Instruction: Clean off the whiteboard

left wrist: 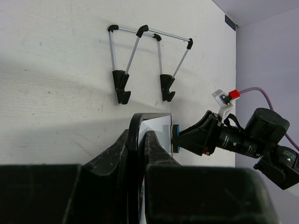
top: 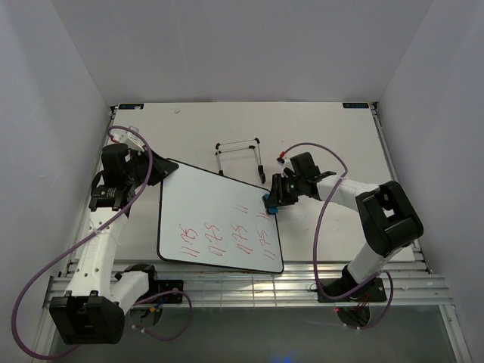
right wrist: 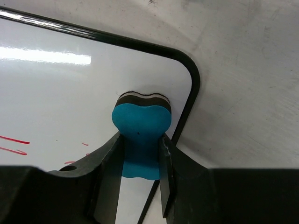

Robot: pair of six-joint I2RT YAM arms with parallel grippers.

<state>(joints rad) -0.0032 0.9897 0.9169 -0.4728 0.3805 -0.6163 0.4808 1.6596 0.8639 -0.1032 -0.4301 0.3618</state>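
The whiteboard [top: 212, 212], white with a black rim and red handwritten numbers, is held tilted over the table in the top view. My left gripper [top: 155, 170] is shut on its far left corner; in the left wrist view the board's rim [left wrist: 135, 126] stands between the fingers [left wrist: 114, 149]. My right gripper [top: 274, 198] is shut on the blue bone-shaped eraser [right wrist: 140, 130], which presses on the board's far right corner [right wrist: 187, 70]. The eraser also shows in the top view [top: 269, 206] and in the left wrist view [left wrist: 175, 138].
A thin silver rod stand with black joints lies on the table just behind the board, also in the left wrist view [left wrist: 145, 60]. Grey walls close in on three sides. Purple cables loop off both arms.
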